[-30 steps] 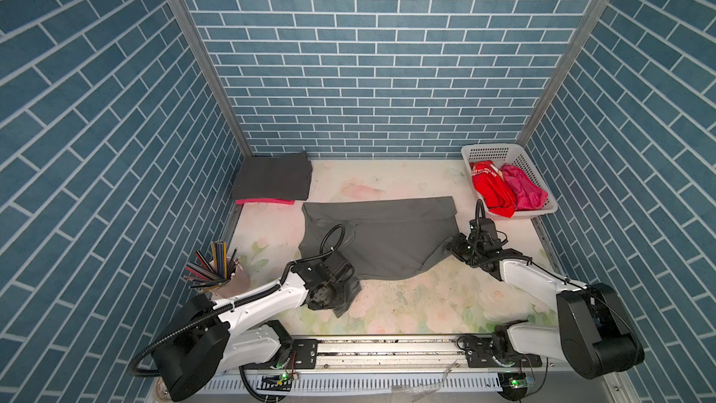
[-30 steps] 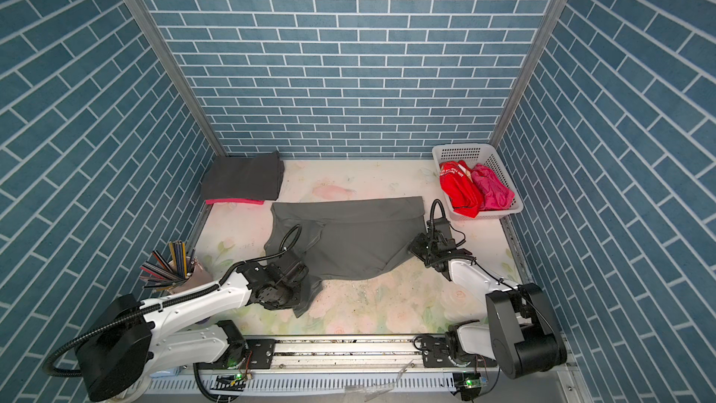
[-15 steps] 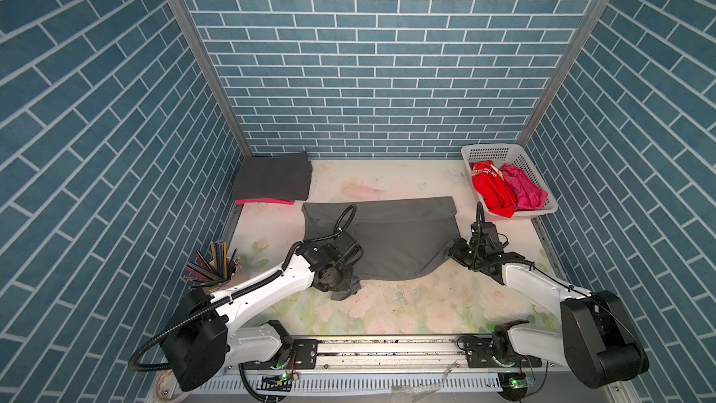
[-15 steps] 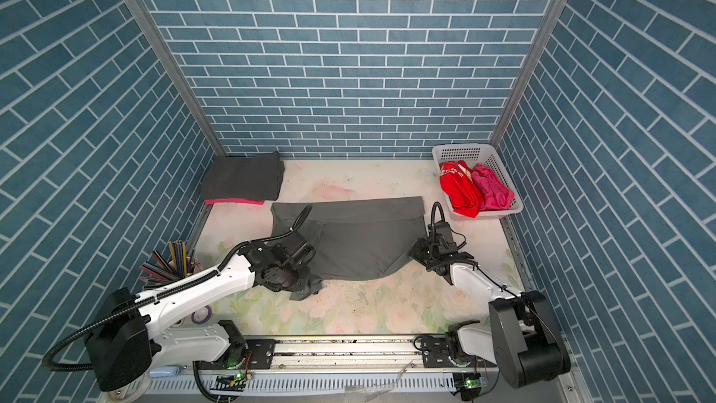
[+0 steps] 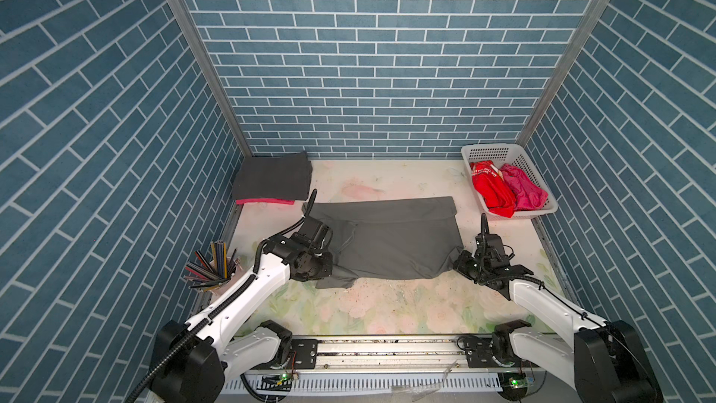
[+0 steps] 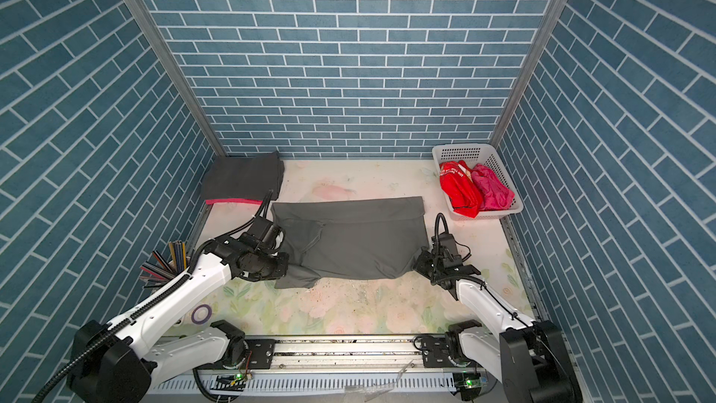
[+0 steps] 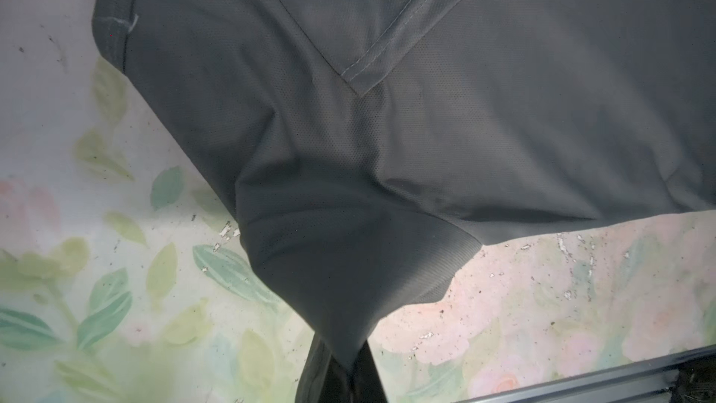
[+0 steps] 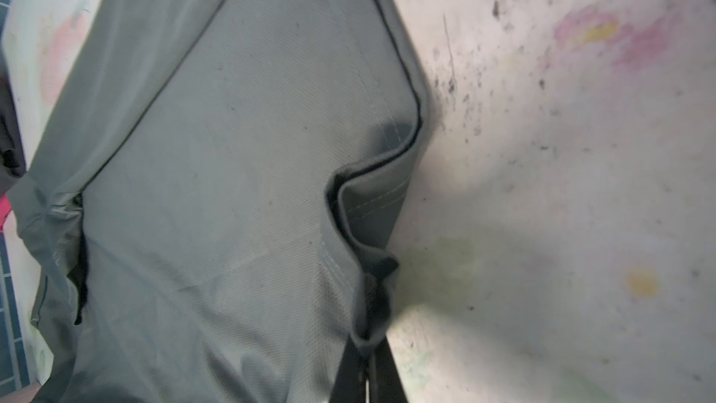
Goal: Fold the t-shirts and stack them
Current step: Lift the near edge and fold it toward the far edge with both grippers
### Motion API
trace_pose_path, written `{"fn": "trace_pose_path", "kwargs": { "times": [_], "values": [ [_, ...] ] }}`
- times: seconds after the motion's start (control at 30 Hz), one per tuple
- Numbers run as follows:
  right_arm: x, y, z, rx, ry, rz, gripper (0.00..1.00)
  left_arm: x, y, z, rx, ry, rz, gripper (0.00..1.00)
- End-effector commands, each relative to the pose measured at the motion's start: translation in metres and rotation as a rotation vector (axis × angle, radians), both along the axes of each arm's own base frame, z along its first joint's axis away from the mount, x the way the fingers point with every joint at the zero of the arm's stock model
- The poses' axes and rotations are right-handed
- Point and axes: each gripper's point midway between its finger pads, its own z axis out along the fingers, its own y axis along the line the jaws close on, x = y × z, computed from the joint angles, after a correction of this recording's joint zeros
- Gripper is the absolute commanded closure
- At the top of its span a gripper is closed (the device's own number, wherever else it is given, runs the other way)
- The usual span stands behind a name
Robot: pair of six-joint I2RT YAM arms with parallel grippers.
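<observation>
A large mid-grey t-shirt [image 5: 387, 242] [image 6: 356, 242] lies partly folded across the middle of the table in both top views. My left gripper [image 5: 330, 267] [image 7: 345, 374] is shut on its near-left corner, and the cloth [image 7: 426, 129] rises bunched into the jaws. My right gripper [image 5: 456, 263] [image 8: 368, 366] is shut on the near-right hem, where the fabric [image 8: 232, 188] puckers. At the back left a folded charcoal t-shirt [image 5: 273, 180] lies on a magenta-pink one [image 5: 265, 201]. A red t-shirt with white lettering [image 5: 490, 188] and a magenta t-shirt [image 5: 523, 191] sit crumpled in the basket.
The white perforated basket [image 5: 503, 149] stands at the back right against the wall. A cup of pencils [image 5: 213, 269] sits at the left edge beside my left arm, with a purple tape ring [image 6: 201, 313] near it. The arms' rail [image 5: 387, 350] runs along the front edge.
My left gripper has carried the shirt's near-left corner away from the front edge, toward the back. The right gripper has moved a little toward the front edge and keeps its hold.
</observation>
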Motion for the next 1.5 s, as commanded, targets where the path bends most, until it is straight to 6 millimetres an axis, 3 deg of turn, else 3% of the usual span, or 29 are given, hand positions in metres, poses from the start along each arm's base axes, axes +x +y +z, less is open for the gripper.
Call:
{"fn": "trace_pose_path", "kwargs": {
  "times": [0.0,0.33,0.5,0.67,0.87,1.17,1.27,1.47],
  "values": [
    [0.001,-0.006,0.002,-0.056,-0.009,0.018,1.00,-0.001,-0.002,-0.001,-0.032,0.022,-0.022,1.00],
    [0.021,-0.001,0.009,-0.096,0.015,0.065,1.00,0.047,0.003,0.013,-0.023,-0.043,-0.014,1.00],
    [0.019,-0.009,0.016,-0.137,0.009,0.048,1.00,0.061,0.007,0.011,-0.009,-0.041,-0.012,1.00],
    [0.005,-0.015,0.017,-0.137,0.019,0.025,1.00,0.058,0.012,0.012,-0.019,-0.036,0.000,1.00],
    [-0.019,-0.021,0.010,-0.126,0.081,-0.004,1.00,0.042,0.018,0.013,-0.036,-0.030,0.030,1.00],
    [-0.048,-0.012,0.002,-0.019,0.121,0.001,1.00,0.024,0.018,0.011,-0.081,-0.029,0.058,1.00],
    [-0.044,-0.019,0.007,-0.063,0.117,-0.019,1.00,0.025,0.019,0.010,-0.076,-0.029,0.058,1.00],
    [-0.019,-0.023,0.025,-0.126,0.057,-0.018,1.00,0.048,0.019,0.017,-0.054,-0.066,0.044,1.00]
  ]
}}
